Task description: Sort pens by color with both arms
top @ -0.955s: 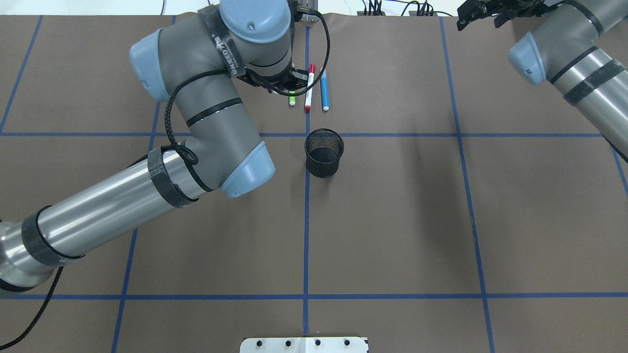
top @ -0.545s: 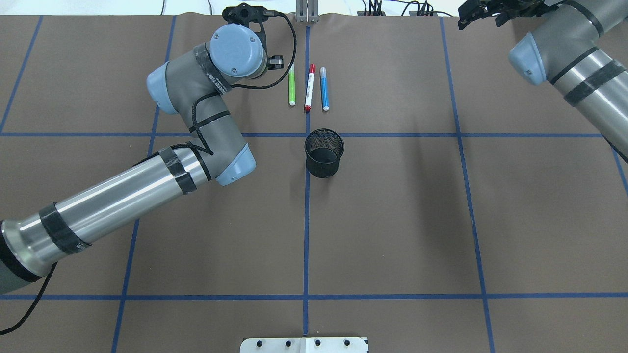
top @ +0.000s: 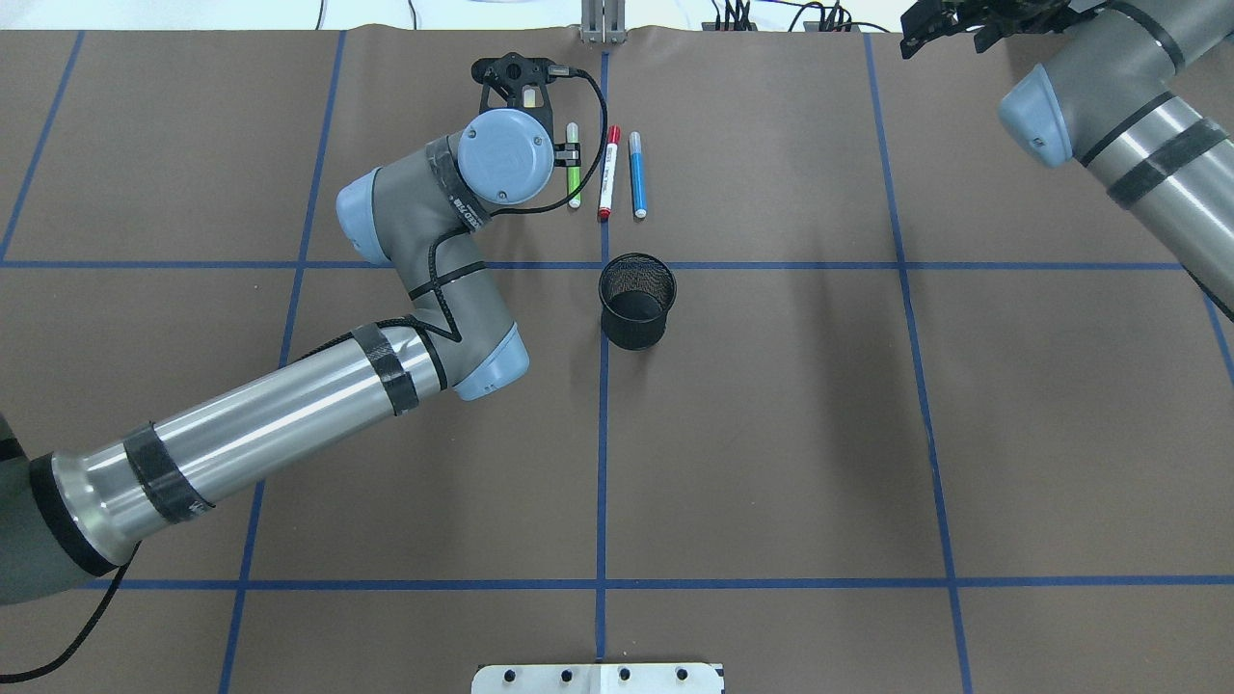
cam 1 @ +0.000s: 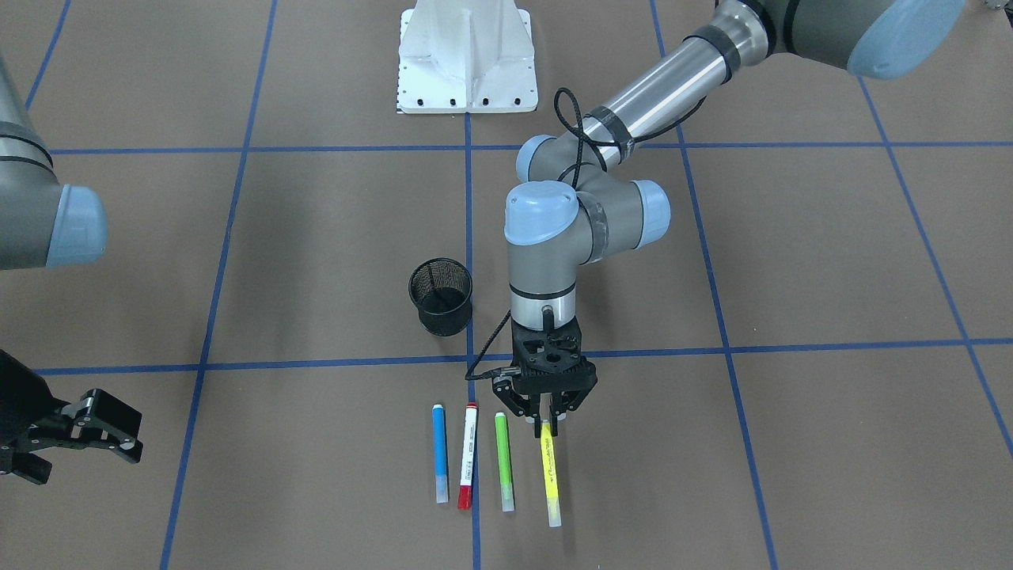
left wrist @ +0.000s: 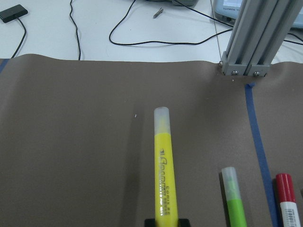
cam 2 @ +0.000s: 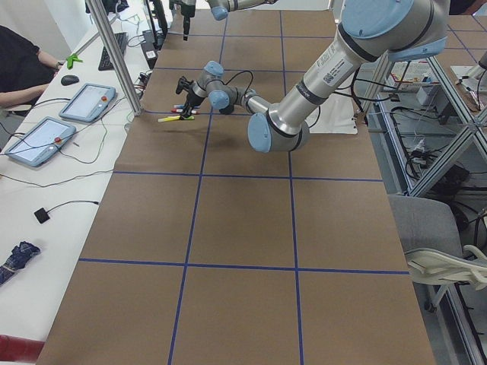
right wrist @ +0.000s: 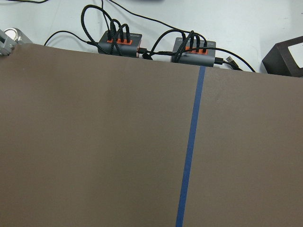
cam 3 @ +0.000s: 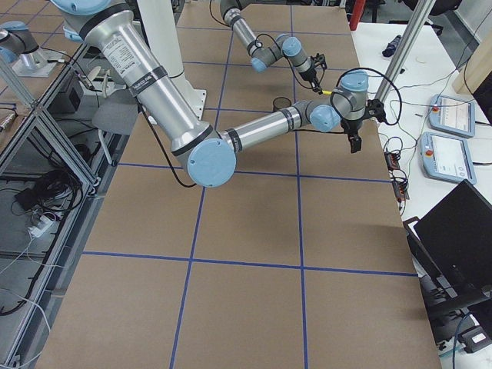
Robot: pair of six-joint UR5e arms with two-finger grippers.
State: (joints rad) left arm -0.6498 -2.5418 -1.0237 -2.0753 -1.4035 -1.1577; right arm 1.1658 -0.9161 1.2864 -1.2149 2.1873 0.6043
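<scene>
Four pens lie side by side near the table's far edge: blue pen (cam 1: 439,453) (top: 637,173), white pen with a red cap (cam 1: 468,455) (top: 607,173), green pen (cam 1: 503,461) (top: 574,183) and yellow pen (cam 1: 550,475) (left wrist: 163,165). My left gripper (cam 1: 547,426) (left wrist: 166,221) is shut on the yellow pen's end, beside the green pen (left wrist: 234,198). I cannot tell whether the yellow pen touches the mat. In the overhead view my left wrist hides most of it. My right gripper (cam 1: 127,431) (top: 940,29) hangs open and empty at the far right corner.
A black mesh cup (cam 1: 441,295) (top: 636,301) stands just robot-side of the pens. An aluminium post (left wrist: 255,38) (top: 603,24) rises at the far edge by the centre line. Cable boxes (right wrist: 118,40) sit beyond the mat. The white mounting base (cam 1: 467,55) is at the near edge.
My left arm swung left away from the pen row, then came back right, beside the green pen. The three lying pens and my right arm did not move.
</scene>
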